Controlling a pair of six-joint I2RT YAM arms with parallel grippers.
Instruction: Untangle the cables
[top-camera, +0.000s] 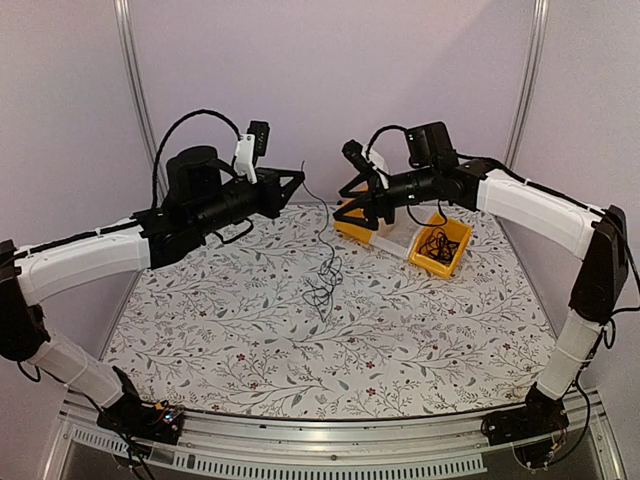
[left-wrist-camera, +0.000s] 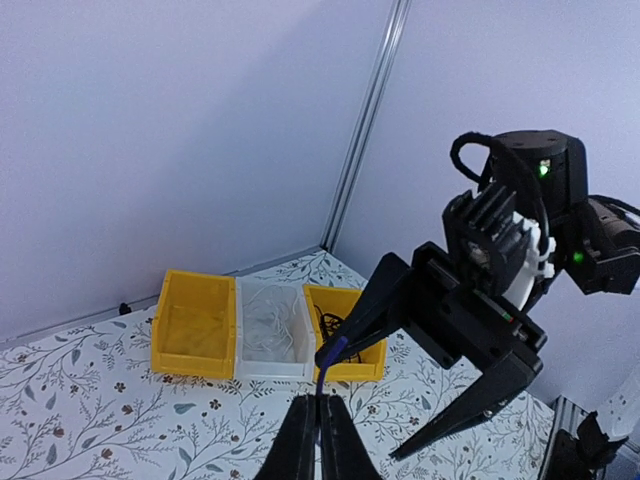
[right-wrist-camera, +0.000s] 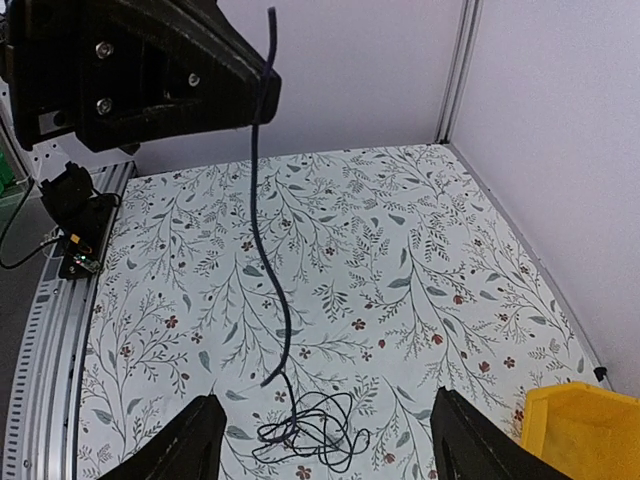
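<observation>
I see the left end effector (top-camera: 298, 180) raised above the middle of the tabletop (top-camera: 220, 330). Its jaws are pressed together on the upper end of one thin black cable (top-camera: 325, 225). In the left wrist view its two fingers (left-wrist-camera: 300, 440) meet, and the short tip of the cable stands up between them. From this grip the cable hangs down in a wavy curve. Its lower part ends in a small loose clump (top-camera: 322, 288), which lies on the flowered tabletop near the centre.

The right end effector (top-camera: 352, 203) is at about the same height. It faces the left one and is near it, but apart. Its jaws stand wide apart with nothing between them, and I see no cable touching it.

At the far right side of the tabletop three bins stand in a row, side against side: a yellow bin (left-wrist-camera: 195, 325), a clear bin (left-wrist-camera: 270, 330) and a second yellow bin (left-wrist-camera: 368, 365). A tangle of more black cables (top-camera: 437, 245) lies inside the second yellow bin. What is in the clear bin I cannot tell.
</observation>
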